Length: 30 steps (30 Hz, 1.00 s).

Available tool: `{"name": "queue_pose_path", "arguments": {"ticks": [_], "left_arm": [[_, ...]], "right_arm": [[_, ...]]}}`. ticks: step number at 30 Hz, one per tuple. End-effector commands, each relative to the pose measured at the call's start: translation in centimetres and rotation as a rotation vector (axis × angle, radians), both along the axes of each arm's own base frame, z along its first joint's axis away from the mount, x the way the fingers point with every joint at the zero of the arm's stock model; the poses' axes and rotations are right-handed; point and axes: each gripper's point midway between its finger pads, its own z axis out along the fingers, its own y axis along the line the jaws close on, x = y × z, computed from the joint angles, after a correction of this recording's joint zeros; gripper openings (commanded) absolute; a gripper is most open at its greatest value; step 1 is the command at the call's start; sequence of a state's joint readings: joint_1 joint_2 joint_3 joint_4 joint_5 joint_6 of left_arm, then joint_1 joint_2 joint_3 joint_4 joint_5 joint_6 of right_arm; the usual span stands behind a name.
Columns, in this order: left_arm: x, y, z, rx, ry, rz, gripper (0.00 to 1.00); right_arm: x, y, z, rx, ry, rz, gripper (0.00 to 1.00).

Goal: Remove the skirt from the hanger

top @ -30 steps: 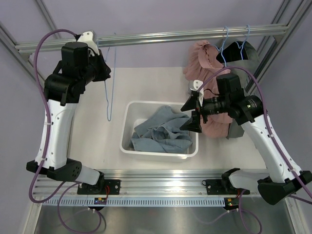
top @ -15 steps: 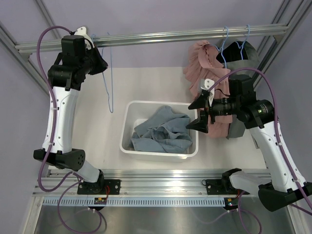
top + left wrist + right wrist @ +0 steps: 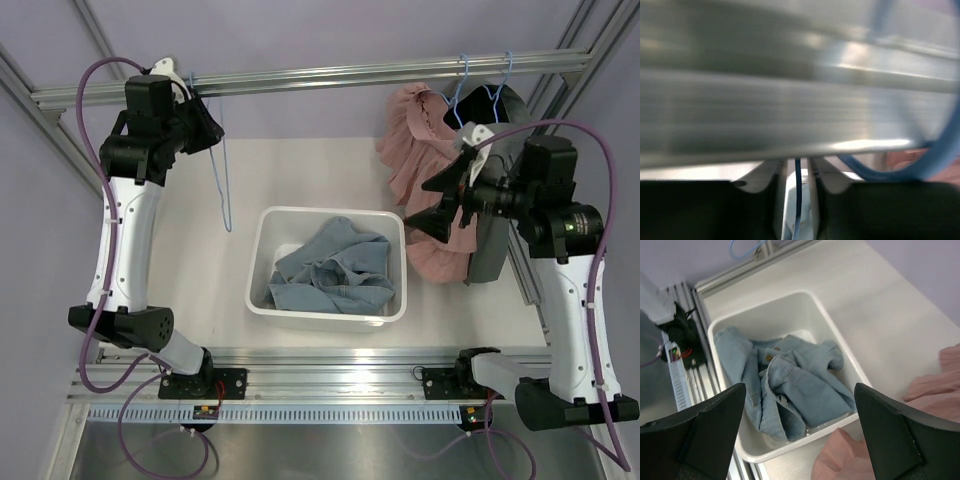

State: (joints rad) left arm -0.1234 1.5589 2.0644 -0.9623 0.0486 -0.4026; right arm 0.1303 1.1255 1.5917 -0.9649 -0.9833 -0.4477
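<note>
Blue hanger [image 3: 798,200] blurred inside left tool [image 3: 797,170]; grip unclear.

Table [image 3: 190,270]: off-white, matte, flat. One white plastic bin [image 3: 330,318] stands upright on it, about mid-width and nearer the near edge than the far one, its long sides parallel to that edge. The bin holds a crumpled blue denim garment [image 3: 335,272]. There is bare table on the left and far sides of the bin. An aluminium rail [image 3: 340,357] runs along the near edge.
</note>
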Motion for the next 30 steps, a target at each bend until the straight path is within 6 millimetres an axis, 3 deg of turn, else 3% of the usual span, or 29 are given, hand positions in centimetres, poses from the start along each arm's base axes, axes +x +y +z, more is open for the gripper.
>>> {"name": "queue_pose_path", "arguments": {"ticks": [1, 3, 4, 5, 6, 9, 10, 11, 14, 19, 20, 22, 23, 24, 26, 29, 30], "left_arm": [[-0.9, -0.1, 2.5, -0.035, -0.098, -0.012, 0.34], [-1.6, -0.2, 2.1, -0.038, -0.092, -0.024, 0.48], [-2.6, -0.1, 2.8, -0.039, -0.113, -0.026, 0.62], [-3.0, -0.1, 3.0, -0.041, -0.118, -0.029, 0.69], [-4.1, 0.0, 3.2, -0.037, -0.131, -0.033, 0.78], [-5.6, 0.4, 3.2, -0.017, -0.141, -0.037, 0.86], [-6.8, 0.6, 4.1, -0.015, -0.169, -0.034, 0.95], [-7.4, 0.8, 4.2, -0.008, -0.177, -0.030, 0.96], [-9.8, 1.6, 4.5, 0.017, -0.200, -0.014, 0.99], [-13.3, 2.0, 3.6, 0.030, -0.223, -0.019, 0.99], [-13.6, 1.7, 2.3, 0.024, -0.200, -0.036, 0.99], [-15.3, 1.4, 2.3, 0.006, -0.233, -0.063, 0.99], [-15.6, 0.8, 0.9, -0.009, -0.207, -0.096, 0.99], [-16.7, 0.5, 1.4, -0.025, -0.242, -0.112, 0.99], [-17.4, -0.3, 0.2, -0.047, -0.232, -0.160, 0.99], [-19.0, -1.6, 0.9, -0.076, -0.282, -0.244, 0.99], [-19.3, -2.0, 0.9, -0.090, -0.285, -0.268, 0.98]], "right_arm": [[2.2, -2.0, 5.2, 0.096, -0.054, -0.166, 0.98], [4.5, -3.6, 6.7, 0.125, -0.018, -0.323, 0.99], [5.4, -4.4, 7.0, 0.127, -0.010, -0.385, 1.00], [6.6, -4.8, 6.6, 0.126, 0.034, -0.428, 0.99], [7.5, -5.8, 7.6, 0.122, 0.008, -0.509, 0.99], [10.3, -8.0, 8.5, 0.121, -0.020, -0.664, 0.96], [11.0, -8.6, 8.8, 0.123, -0.029, -0.709, 0.95], [12.3, -9.8, 9.4, 0.132, -0.049, -0.788, 0.94], [14.6, -10.8, 9.4, 0.110, -0.068, -0.844, 0.93], [17.7, -10.9, 8.5, 0.044, -0.115, -0.810, 0.91], [18.7, -10.8, 7.7, 0.006, -0.129, -0.786, 0.91], [20.0, -10.8, 6.8, -0.045, -0.148, -0.757, 0.91], [20.4, -10.8, 6.5, -0.054, -0.151, -0.751, 0.90], [20.8, -10.9, 6.2, -0.064, -0.155, -0.750, 0.89], [21.8, -10.9, 5.5, -0.083, -0.162, -0.739, 0.87], [22.4, -10.4, 4.7, -0.090, -0.158, -0.700, 0.78], [22.5, -10.2, 4.4, -0.095, -0.154, -0.687, 0.70]]}}
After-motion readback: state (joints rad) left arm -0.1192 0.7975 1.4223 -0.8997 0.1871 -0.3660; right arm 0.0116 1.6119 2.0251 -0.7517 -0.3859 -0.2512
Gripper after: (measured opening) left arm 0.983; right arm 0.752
